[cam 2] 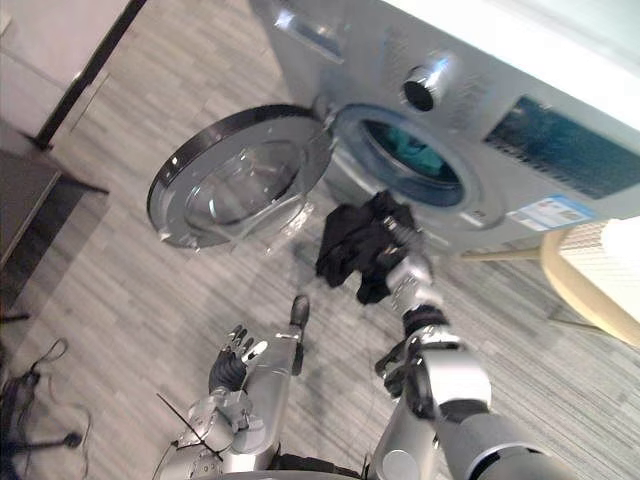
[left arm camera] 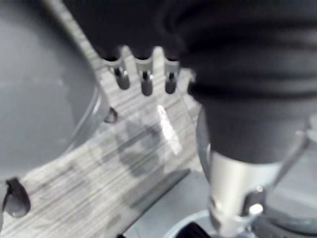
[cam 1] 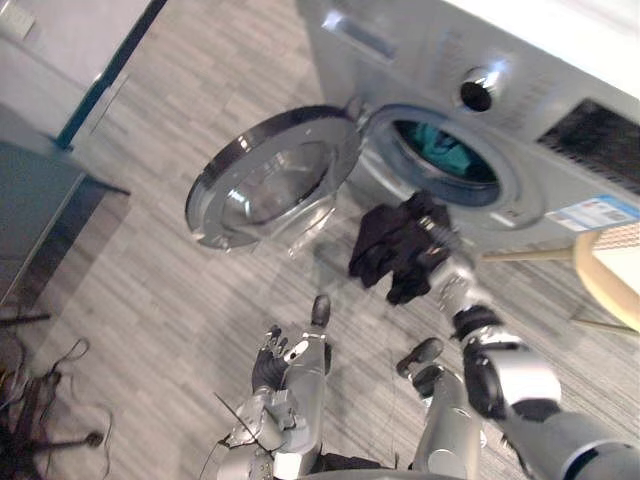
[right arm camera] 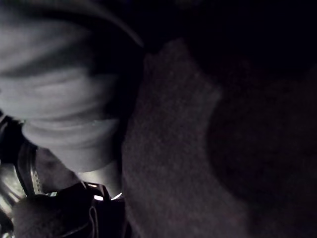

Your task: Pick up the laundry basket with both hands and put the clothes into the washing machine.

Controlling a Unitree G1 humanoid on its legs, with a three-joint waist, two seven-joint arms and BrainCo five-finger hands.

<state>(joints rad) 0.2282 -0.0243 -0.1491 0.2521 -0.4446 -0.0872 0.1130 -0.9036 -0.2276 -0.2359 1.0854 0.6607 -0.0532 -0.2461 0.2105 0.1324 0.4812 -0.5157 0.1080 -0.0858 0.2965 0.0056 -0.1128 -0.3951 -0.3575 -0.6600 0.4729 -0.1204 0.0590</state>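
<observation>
The washing machine (cam 1: 420,60) stands ahead with its round door (cam 1: 275,180) swung open to the left. A teal cloth (cam 1: 445,150) lies inside the drum. My right hand (cam 1: 432,232) is raised just below the drum opening, shut on a black garment (cam 1: 380,250) that hangs from it above the floor. In the right wrist view the dark cloth (right arm camera: 198,148) sits close against the hand. My left hand (cam 1: 275,360) hangs low over the floor, its fingers (left arm camera: 143,79) straight and holding nothing. A pale basket (cam 2: 600,270) stands at the right edge.
Grey plank floor (cam 1: 180,300) spreads under the open door. A dark table (cam 1: 30,200) stands at the left. A chair base (cam 1: 40,420) sits at the lower left. A dark post (cam 1: 105,75) slants across the upper left.
</observation>
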